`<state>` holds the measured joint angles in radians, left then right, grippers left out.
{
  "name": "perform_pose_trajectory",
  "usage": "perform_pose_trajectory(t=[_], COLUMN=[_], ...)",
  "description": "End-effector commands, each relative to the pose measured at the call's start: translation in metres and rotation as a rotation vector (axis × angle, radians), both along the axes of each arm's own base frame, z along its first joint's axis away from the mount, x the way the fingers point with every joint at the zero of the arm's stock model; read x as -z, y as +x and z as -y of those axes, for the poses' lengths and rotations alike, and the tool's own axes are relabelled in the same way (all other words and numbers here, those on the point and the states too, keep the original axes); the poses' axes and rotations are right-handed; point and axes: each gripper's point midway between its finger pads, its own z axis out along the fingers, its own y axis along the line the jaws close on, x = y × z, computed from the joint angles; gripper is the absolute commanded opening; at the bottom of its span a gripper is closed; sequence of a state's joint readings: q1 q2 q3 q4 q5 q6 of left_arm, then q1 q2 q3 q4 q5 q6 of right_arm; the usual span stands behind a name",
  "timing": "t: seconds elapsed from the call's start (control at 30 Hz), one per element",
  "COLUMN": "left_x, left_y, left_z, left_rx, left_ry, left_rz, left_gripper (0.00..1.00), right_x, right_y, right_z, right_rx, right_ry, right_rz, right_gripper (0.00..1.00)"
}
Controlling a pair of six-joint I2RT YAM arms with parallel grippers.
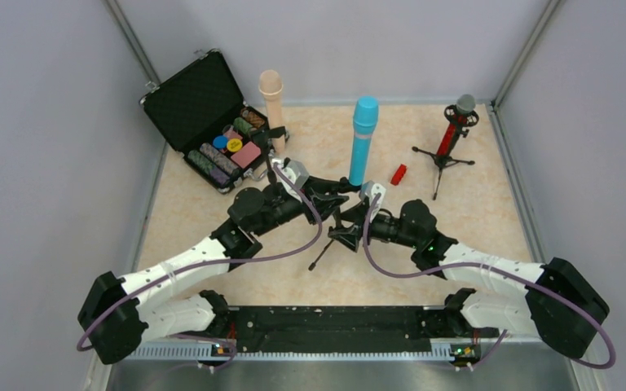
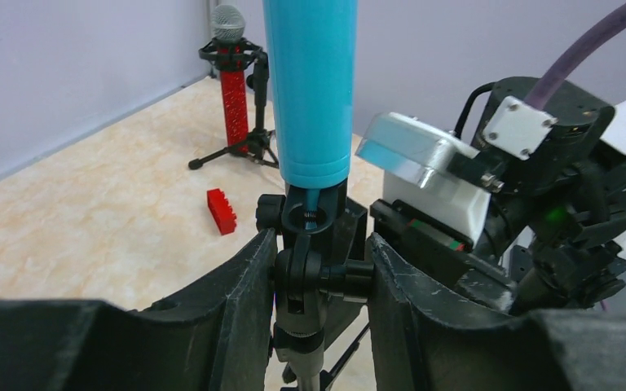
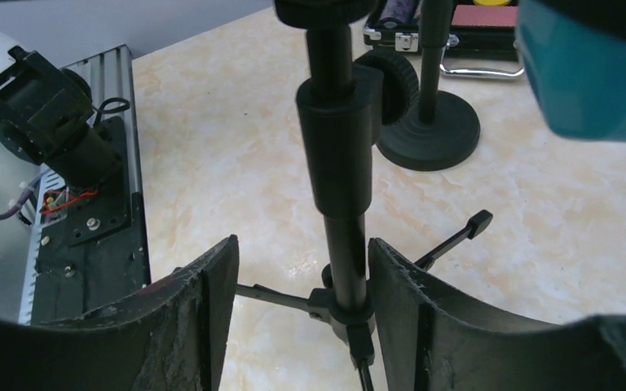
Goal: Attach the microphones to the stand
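The cyan-blue microphone (image 1: pixel 363 138) (image 2: pixel 310 90) stands upright in the clip of a black tripod stand (image 1: pixel 336 238) at mid-table. My left gripper (image 1: pixel 332 195) (image 2: pixel 322 248) is shut on that stand's swivel joint (image 2: pixel 310 273) just under the microphone. My right gripper (image 1: pixel 362 213) (image 3: pixel 301 252) is open around the stand's pole (image 3: pixel 338 163); the pole lies close to the right finger, with a gap on the left. The beige microphone (image 1: pixel 271 102) stands on a round-base stand. The red microphone (image 1: pixel 459 122) (image 2: pixel 232 90) sits in its own tripod stand.
An open black case (image 1: pixel 204 122) of poker chips lies at the back left. A small red block (image 1: pixel 398 174) (image 2: pixel 221 211) rests on the table near the cyan microphone. The round base (image 3: pixel 428 130) stands just behind the tripod. Grey walls close in three sides.
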<state>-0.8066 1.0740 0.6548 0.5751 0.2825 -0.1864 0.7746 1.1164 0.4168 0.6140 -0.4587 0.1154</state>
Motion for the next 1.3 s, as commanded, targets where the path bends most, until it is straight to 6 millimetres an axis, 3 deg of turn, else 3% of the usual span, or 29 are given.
perform_pose_trajectory(t=[0.0, 0.4, 0.8, 1.03, 1.27], left_x=[-0.089, -0.123, -0.153, -0.175, -0.2], left_y=[-0.017, -0.03, -0.025, -0.032, -0.043], left_z=[-0.002, -0.008, -0.025, -0.014, -0.015], left_rx=[0.054, 0.083, -0.002, 0.058, 0.083], left_ry=[-0.213, -0.293, -0.357, -0.305, -0.308], left_rz=[0.177, 0.212, 0.267, 0.377, 0.49], left_gripper=[0.0, 0.0, 0.0, 0.0, 0.0], right_x=[-0.021, 0.008, 0.039, 0.058, 0.079], right_y=[0.008, 0.014, 0.014, 0.011, 0.011], right_z=[-0.004, -0.003, 0.002, 0.003, 0.01], right_rx=[0.035, 0.066, 0.107, 0.144, 0.179], right_ry=[0.062, 0.015, -0.092, -0.139, -0.19], right_rz=[0.056, 0.02, 0.003, -0.045, -0.112], right_gripper=[0.54, 0.01, 0.0, 0.0, 0.0])
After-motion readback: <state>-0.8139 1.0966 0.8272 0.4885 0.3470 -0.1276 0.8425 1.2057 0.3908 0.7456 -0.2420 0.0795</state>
